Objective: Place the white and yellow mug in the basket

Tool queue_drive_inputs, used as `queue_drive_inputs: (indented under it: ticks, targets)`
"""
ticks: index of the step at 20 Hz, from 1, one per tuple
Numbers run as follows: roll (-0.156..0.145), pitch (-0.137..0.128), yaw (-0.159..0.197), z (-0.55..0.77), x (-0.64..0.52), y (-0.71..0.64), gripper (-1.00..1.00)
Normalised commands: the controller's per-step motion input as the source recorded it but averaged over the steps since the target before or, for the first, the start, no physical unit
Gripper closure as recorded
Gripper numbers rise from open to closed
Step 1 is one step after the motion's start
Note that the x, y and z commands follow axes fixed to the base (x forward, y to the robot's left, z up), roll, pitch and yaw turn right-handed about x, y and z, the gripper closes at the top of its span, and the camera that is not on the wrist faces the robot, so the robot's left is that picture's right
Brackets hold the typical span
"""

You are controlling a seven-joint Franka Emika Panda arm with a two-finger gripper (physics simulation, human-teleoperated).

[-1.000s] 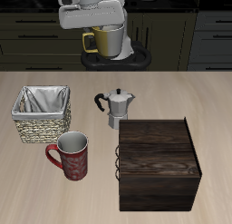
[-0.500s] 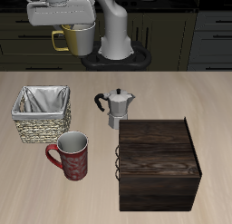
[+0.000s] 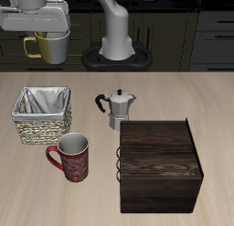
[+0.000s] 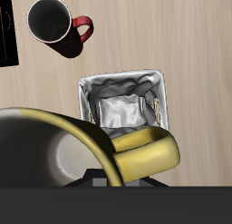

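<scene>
My gripper is shut on the white and yellow mug and holds it high in the air, farther back than the basket. The mug hangs upright with its yellow handle sticking out sideways. The basket is woven straw with a white cloth lining and stands on the table. In the wrist view the mug's rim and handle fill the near field, and the basket shows below it, with nothing inside.
A red patterned mug stands in front of the basket, near the table's front edge. A metal moka pot stands mid-table. A dark wooden box sits beside it toward the front. The robot's base is at the back.
The gripper has carried the mug sideways across the back of the table toward the basket's side and slightly lower. Nothing on the table moved.
</scene>
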Motion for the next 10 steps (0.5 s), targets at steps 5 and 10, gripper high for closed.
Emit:
queue_drive_inputs:
  ticks: [5, 10]
  targets:
    - [0.012, 0.014, -0.042, -0.01, 0.15, -0.22, 1.0]
    - [-0.007, -0.033, 0.0, -0.04, 0.03, -0.03, 1.0]
